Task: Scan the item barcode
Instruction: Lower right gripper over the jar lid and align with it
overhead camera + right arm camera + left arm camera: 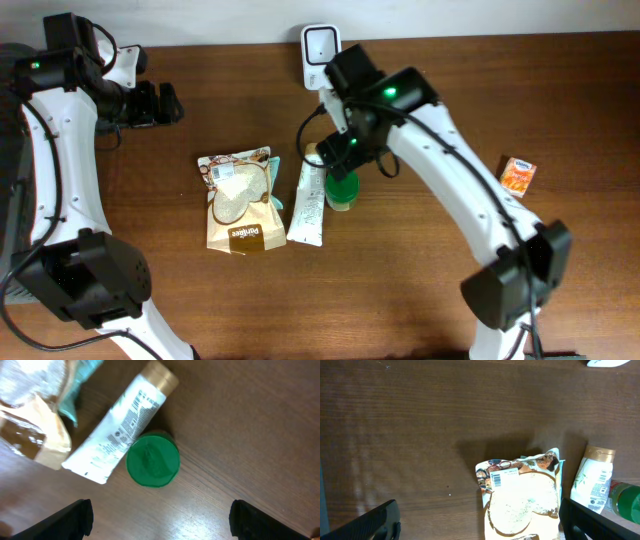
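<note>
The green-lidded container [152,460] stands upright on the tabletop [260,420], lid on, so its contents cannot be told. Just beside it lies 1 white tube [117,430] with a tan cap, then a pouch [240,200] whose window shows pale grains. The right pincer [161,510] hangs wide above the lid, holding nothing; the left pincer [168,103] — also wide and empty — is well apart. A white scanner [320,45] sits at the far edge.

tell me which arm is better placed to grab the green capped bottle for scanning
Right, probably. The right arm's fingers hang open just over the green-capped bottle, and the white scanner stands close behind. The left arm's fingers are open too, but much farther off, at the far left.
</note>
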Robot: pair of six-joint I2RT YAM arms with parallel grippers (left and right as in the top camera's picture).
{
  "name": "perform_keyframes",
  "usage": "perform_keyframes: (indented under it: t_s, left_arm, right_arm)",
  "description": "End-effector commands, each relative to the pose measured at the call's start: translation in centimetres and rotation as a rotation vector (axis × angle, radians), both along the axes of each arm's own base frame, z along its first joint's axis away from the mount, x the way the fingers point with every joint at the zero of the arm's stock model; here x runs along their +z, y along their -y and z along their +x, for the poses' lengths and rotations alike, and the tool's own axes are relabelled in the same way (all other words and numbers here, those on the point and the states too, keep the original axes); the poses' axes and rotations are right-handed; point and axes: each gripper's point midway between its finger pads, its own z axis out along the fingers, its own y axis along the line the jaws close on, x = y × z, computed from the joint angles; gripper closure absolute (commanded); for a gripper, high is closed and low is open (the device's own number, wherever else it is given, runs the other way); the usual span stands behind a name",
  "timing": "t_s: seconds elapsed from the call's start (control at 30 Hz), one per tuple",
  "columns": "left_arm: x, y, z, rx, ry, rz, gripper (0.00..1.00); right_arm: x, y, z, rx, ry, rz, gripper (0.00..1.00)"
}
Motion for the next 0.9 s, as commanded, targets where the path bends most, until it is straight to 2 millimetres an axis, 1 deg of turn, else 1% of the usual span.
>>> perform_keyframes:
  t_s: [0.0,0.07,0.13,0.23,0.3,0.37,0.4,0.43,0.67,0.8,0.87]
  left_arm:
    - [1.2,0.2,-0.1,-0.018,0.031,0.005,0.01]
    - [1.2,0.2,-0.1,-0.018,0.031,0.005,0.01]
    - [1.2,0.2,-0.1,-0.018,0.031,0.005,0.01]
    - [1.2,0.2,-0.1,-0.018,0.031,0.005,0.01]
    - [1.2,0.2,-0.1,-0.018,0.031,0.005,0.01]
    - [1.2,0.2,-0.1,-0.018,0.031,0.005,0.01]
    - [1.2,0.2,-0.1,-0.018,0.031,0.005,0.01]
    - [1.2,0.2,-0.1,-0.018,0.031,0.005,0.01]
    - [1.2,0.2,-0.1,-0.018,0.031,0.005,0.01]
    - [1.2,0.2,-0.1,-0.018,0.031,0.005,0.01]
    - [1.2,0.2,-0.1,-0.018,0.031,0.005,0.01]
  right_arm:
    - [-2.9,-0.2,0.6,0.006,-0.034,-0.067,0.13]
    - [-4.4,-0.4,0.8,-0.012,-0.066,-0.074,0.13]
    - [-5.4,-0.6,0.7,-0.035,-0.093,-0.073,0.13]
    - [-6.5,-1.7,0.1,-0.044,-0.154,-0.025,0.12]
    - [-6.9,-1.8,0.0,-0.081,-0.165,-0.028,0.12]
    - [-7.3,-1.8,0.0,-0.125,-0.179,-0.03,0.05]
    - [-7.4,-1.8,0.0,-0.126,-0.181,-0.03,0.04]
    - [-7.6,-1.8,0.0,-0.125,-0.185,-0.033,0.0]
    - [-9.8,-1.7,-0.2,-0.139,-0.229,-0.062,0.0]
    - [-10.2,-1.8,-0.1,-0.153,-0.232,-0.062,0.0]
    - [-10.2,-1.8,-0.1,-0.153,-0.231,-0.062,0.04]
